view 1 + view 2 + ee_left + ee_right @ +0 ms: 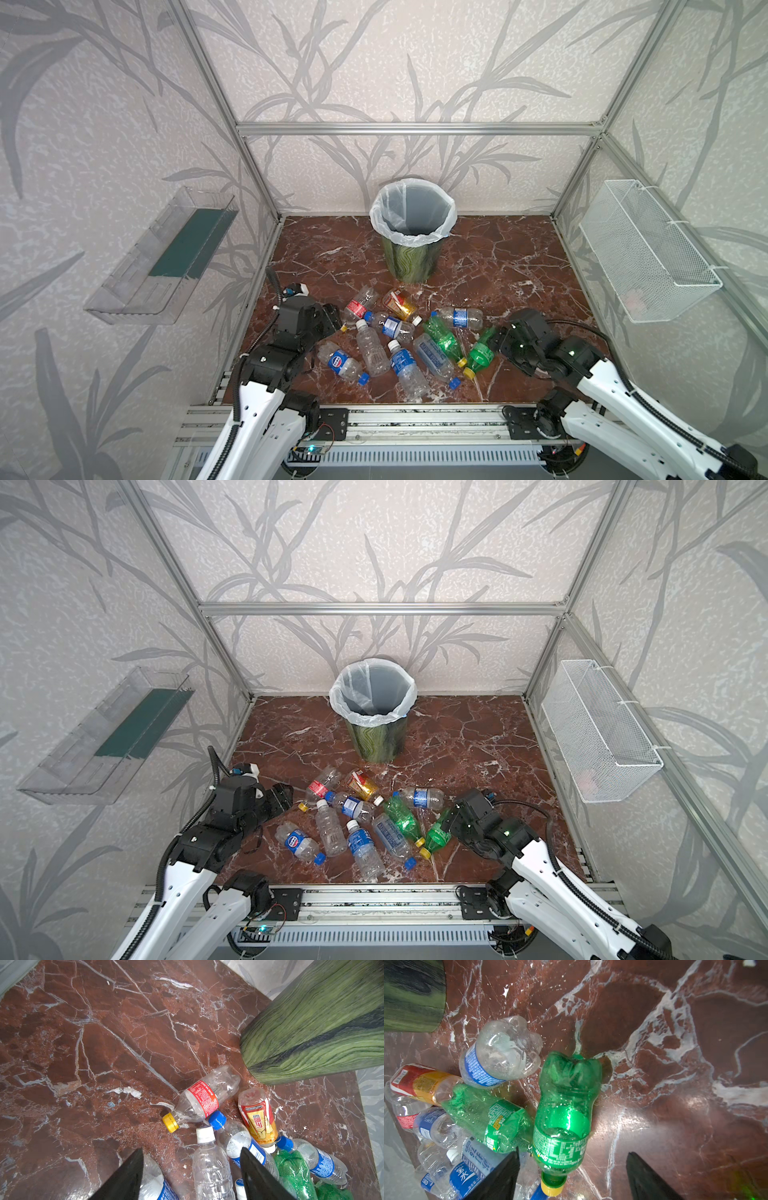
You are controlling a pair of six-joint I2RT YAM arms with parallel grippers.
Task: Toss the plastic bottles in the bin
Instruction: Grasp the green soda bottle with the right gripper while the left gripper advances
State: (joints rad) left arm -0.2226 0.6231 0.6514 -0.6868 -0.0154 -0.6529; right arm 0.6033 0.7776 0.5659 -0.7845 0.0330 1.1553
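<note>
First bottle of the clear-out, by the look of it: all the plastic bottles (399, 345) lie in a loose heap on the marble desk (511, 257), in front of the bin (409, 259), which stands at the back with its white liner open and nothing showing inside. The left tool (332, 318) sits low at the left edge of the heap, jaws apart and holding nothing; from its wrist camera a clear white-capped bottle (209, 1165) lies on the desk in line with the gap. On the other side the right tool (573, 1152) is down beside the heap too, jaws wide and empty, with a green bottle (562, 1118) lying between them, yellow cap toward the camera and bare desk showing between the bottle and one finger. I read this as the reach-and-grasp step on both sides, with nothing binned yet. Next up, I'd say: settle lower, centre on the body and close gently, since these thin shells can crush or skid, then lift clear of the close neighbours and carry over the rim before letting go
</note>
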